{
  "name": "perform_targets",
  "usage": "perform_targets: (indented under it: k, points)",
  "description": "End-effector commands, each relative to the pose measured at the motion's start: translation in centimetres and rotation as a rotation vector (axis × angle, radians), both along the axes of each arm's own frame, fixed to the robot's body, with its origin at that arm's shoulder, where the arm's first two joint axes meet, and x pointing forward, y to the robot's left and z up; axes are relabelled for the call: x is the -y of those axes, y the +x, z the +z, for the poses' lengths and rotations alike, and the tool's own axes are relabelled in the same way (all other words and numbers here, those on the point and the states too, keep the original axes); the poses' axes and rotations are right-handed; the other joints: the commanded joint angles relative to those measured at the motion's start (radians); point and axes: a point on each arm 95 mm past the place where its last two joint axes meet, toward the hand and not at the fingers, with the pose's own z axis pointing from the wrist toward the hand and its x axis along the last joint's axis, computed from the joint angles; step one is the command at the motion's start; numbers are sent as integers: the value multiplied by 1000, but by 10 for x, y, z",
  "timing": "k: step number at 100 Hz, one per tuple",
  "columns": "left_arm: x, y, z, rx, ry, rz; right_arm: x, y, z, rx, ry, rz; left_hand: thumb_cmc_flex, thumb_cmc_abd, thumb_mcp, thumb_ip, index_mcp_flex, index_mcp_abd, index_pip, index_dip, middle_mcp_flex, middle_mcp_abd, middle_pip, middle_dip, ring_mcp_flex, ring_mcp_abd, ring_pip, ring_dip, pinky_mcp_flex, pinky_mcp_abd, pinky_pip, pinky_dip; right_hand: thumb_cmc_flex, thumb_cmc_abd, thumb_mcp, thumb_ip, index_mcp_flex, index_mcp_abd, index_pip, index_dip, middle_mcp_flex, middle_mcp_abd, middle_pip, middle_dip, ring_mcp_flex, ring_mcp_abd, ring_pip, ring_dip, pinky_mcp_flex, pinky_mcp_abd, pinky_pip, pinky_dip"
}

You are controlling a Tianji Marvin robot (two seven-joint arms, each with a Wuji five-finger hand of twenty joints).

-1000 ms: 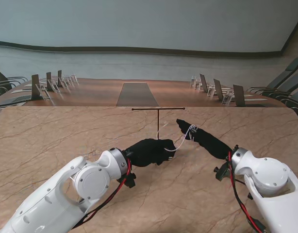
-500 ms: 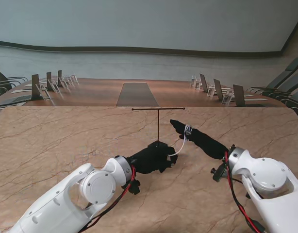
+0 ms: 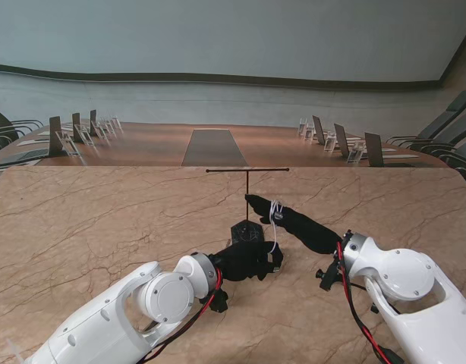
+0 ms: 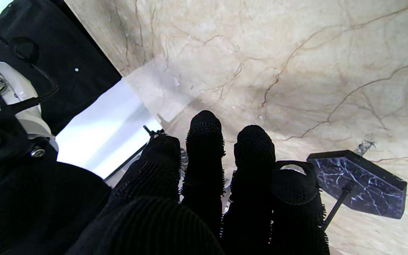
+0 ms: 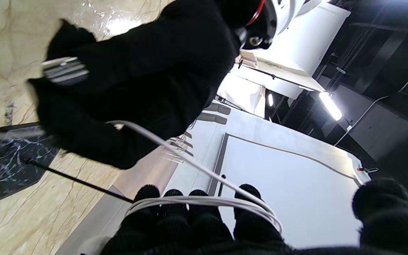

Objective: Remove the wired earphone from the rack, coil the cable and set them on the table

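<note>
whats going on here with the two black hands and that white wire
A two-armed robot is coiling an earphone cable. The cable is off the rack, which stands bare on the table. Several white loops are wound round the right hand's fingers, and a strand runs from them to the left hand, which holds the other end close by the rack's base. Nothing is laid on the table yet.

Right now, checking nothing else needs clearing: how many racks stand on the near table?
1. The rack stands mid-table, just beyond the left hand and left of the right hand, its bar bare. None seems hidden, though the hands cover some table.
</note>
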Motion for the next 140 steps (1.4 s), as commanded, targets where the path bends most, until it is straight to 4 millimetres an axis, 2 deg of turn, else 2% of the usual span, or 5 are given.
perform_targets:
  k: [1, 37, 56, 76, 140]
  points:
    - [2, -1, -5, -16, 4, 4, -8, -3, 5, 14, 12, 28, 69, 19, -17, -10, -33, -42, 64, -8, -23, 7, -18, -17, -23, 24, -19, -14, -29, -26, -6, -15, 6, -13, -19, -37, -7, -52, 5, 16, -2, -19, 8, 13, -9, -32, 4, 9, 6, -20, 20, 3]
    - [-4, 5, -14, -26, 33, 33, -18, -8, 8, 16, 34, 75, -10, 20, -146, 12, -122, -36, -82, -181, -124, -7, -99, -75, -118, -17, -138, -55, -155, -63, -125, -97, 12, -15, -20, -37, -10, -54, 3, 49, 4, -10, 30, 17, -4, -20, 22, 9, 15, -14, 30, -5]
    - [-10, 8, -18, -17, 53, 47, -18, -9, 13, 34, 46, 84, -373, -25, 60, 37, -137, -23, -362, -205, -188, -7, -159, -124, -173, -33, -227, -96, -259, -64, -208, -243, 16, -14, -21, -36, -12, -59, -9, 49, 2, -2, 38, 16, -5, -7, 32, 9, 14, -8, 33, -11]
    - [-16, 10, -22, -3, 76, 59, -16, -8, 17, 51, 57, 87, -580, -129, 223, 26, -189, -11, -506, -265, -229, -4, -193, -150, -199, -38, -265, -113, -301, -65, -242, -305, 17, -14, -24, -36, -8, -59, -11, 46, 4, 0, 46, 15, -4, -7, 38, 8, 17, -6, 38, -17]
    - [-38, 12, -30, 13, 119, 120, 2, -2, 25, 113, 98, 34, -663, -149, 238, 13, -211, -9, -564, -300, -274, -7, -229, -174, -238, -56, -324, -142, -350, -70, -318, -341, 18, -14, -25, -34, -10, -57, -3, 71, 2, -5, 53, 11, -5, -12, 39, 1, 12, -8, 49, -31]
